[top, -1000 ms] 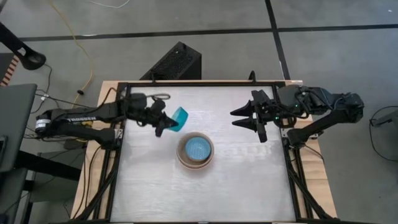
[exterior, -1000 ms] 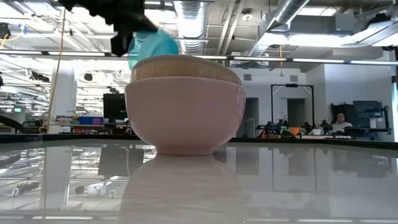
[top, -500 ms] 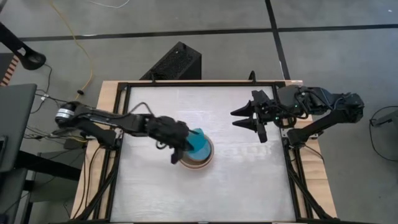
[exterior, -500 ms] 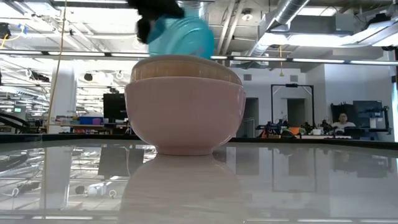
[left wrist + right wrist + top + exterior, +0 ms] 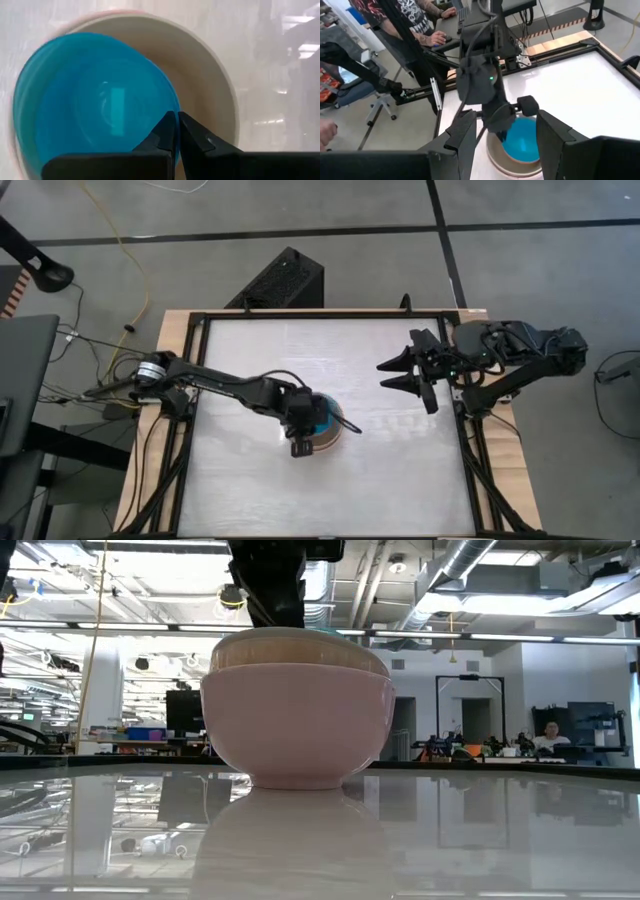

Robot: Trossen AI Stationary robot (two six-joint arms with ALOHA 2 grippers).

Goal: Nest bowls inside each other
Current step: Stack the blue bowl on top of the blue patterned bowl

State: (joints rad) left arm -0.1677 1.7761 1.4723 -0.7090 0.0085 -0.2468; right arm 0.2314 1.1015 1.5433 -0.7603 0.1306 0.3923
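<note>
At the table's middle stands a stack of bowls: a salmon-pink bowl [image 5: 297, 730] with a beige bowl [image 5: 297, 648] and a blue bowl nested in it. A cyan bowl [image 5: 95, 120] sits mouth up down inside the beige bowl [image 5: 210, 85], off to one side of it. In the low view the stack's rim hides it. My left gripper [image 5: 305, 430] reaches down over the stack [image 5: 335, 432], shut on the cyan bowl [image 5: 320, 418]. My right gripper [image 5: 395, 375] hangs open above the table's right side, empty. My left gripper pinches the cyan bowl's rim [image 5: 169, 111] between its two fingers, one over the bowl's inside and one outside its wall. The fingers slant down from above, coming from the table's left. The bowl is mouth up inside the beige bowl; whether it rests there I cannot tell.
A black frame rail [image 5: 200, 380] runs around the white tabletop, which lies bare around the stack. A black box [image 5: 280, 280] stands beyond the far edge. In the right wrist view a person [image 5: 415, 20] sits at a desk beyond the table's left side.
My left gripper has swung from a little to the left toward the stack at the middle, sinking and rolling its wrist. The cyan bowl, held on edge a second ago, has turned mouth up and gone down inside the beige bowl, below the stack's rim.
</note>
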